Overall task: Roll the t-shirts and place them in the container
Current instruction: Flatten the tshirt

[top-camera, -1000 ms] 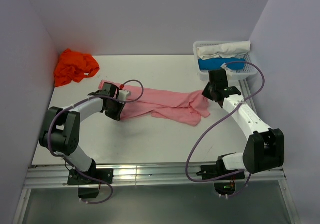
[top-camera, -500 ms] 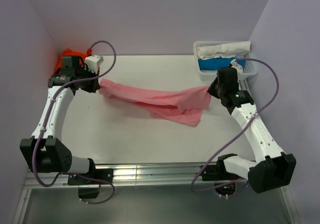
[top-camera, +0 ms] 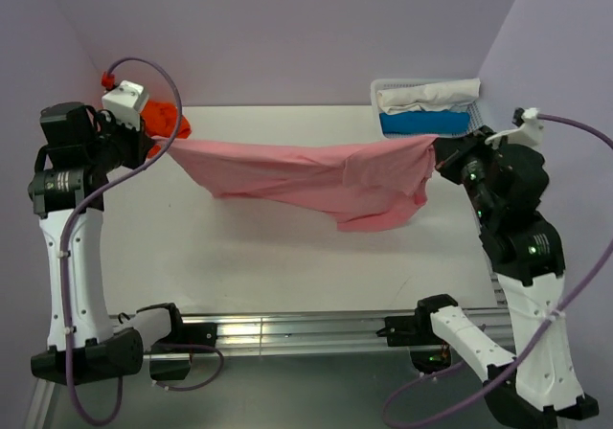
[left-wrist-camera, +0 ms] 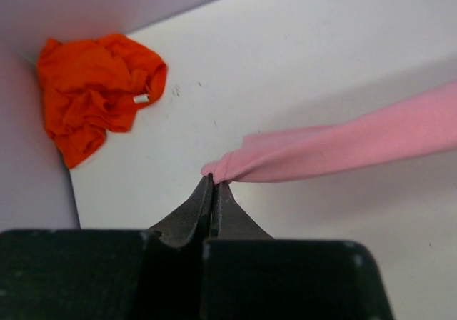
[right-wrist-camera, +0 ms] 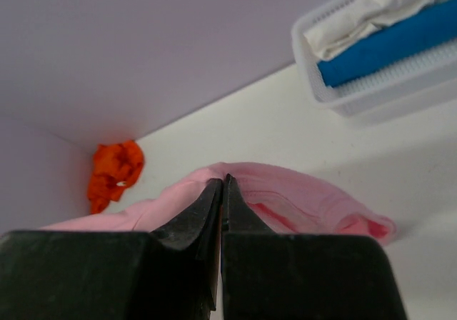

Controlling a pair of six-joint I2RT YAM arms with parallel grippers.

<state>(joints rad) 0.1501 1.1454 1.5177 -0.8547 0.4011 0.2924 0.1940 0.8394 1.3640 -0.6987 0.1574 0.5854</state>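
From above, the pink t-shirt (top-camera: 306, 175) hangs stretched over the table (top-camera: 287, 266) between left gripper (top-camera: 163, 142) and right gripper (top-camera: 436, 149), probably to spread it for rolling; the left wrist view shows fingers (left-wrist-camera: 191, 214) pinching one end, with the orange t-shirt (left-wrist-camera: 96, 95) crumpled in the corner beyond; the right wrist view shows the other end likewise clamped.

You are looking at a plain light pink t-shirt (top-camera: 306, 175), one even colour with no print, over a white table (top-camera: 287, 266). A bright orange t-shirt (left-wrist-camera: 96, 84), also plain, is glowing against pale lilac walls (top-camera: 287, 36). A white mesh basket (right-wrist-camera: 371, 95) is showing one white cloth (right-wrist-camera: 357, 16) and one vivid blue cloth (right-wrist-camera: 393, 41). The left gripper (left-wrist-camera: 211, 183) and right gripper (right-wrist-camera: 223, 183) are appearing black. The arms (top-camera: 81, 266) are showing white with black joints and purple cables (top-camera: 142, 61).
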